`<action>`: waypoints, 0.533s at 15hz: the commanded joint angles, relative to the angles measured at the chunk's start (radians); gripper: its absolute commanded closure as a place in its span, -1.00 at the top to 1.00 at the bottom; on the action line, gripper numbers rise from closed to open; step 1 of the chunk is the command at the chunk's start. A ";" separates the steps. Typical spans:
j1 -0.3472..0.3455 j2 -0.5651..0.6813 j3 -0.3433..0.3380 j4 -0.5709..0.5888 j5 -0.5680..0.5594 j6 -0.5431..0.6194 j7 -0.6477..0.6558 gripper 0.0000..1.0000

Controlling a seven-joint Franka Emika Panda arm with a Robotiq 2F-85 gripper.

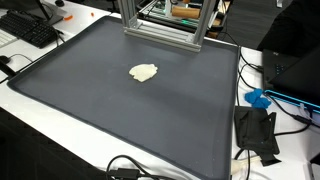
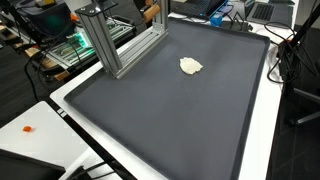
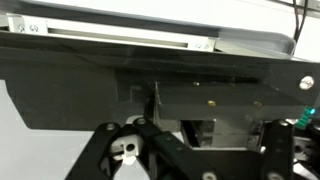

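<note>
A small crumpled cream-coloured lump [image 1: 144, 72] [image 2: 190, 66] lies alone near the middle of a large dark grey mat [image 1: 100, 100] [image 2: 170, 120]. An aluminium frame [image 1: 160, 30] [image 2: 115, 45] stands at the mat's far edge. The arm appears in neither exterior view. In the wrist view the black links of my gripper [image 3: 190, 162] fill the bottom edge. They face the dark base and the aluminium rail [image 3: 120, 35] of the frame from close by. The fingertips are hidden, and nothing shows between the jaws. The cream lump does not appear in the wrist view.
A black keyboard [image 1: 30, 30] lies past one corner of the mat. A black device [image 1: 257, 133] and a blue object [image 1: 258, 99] sit on the white table beside the mat. Cables [image 1: 130, 168] run along the near edge. A small orange piece [image 2: 28, 129] lies on the white table.
</note>
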 commanded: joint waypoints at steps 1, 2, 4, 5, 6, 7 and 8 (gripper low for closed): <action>-0.007 -0.040 0.008 -0.030 0.016 0.009 0.024 0.12; -0.007 -0.039 0.008 -0.029 0.018 0.007 0.026 0.12; -0.007 -0.038 0.008 -0.029 0.017 0.005 0.029 0.12; -0.007 -0.037 0.009 -0.028 0.014 0.003 0.029 0.12; -0.008 -0.037 0.009 -0.028 0.011 0.003 0.029 0.12; -0.007 -0.036 0.008 -0.028 0.011 0.001 0.025 0.12; -0.006 -0.036 0.008 -0.027 0.013 0.000 0.025 0.12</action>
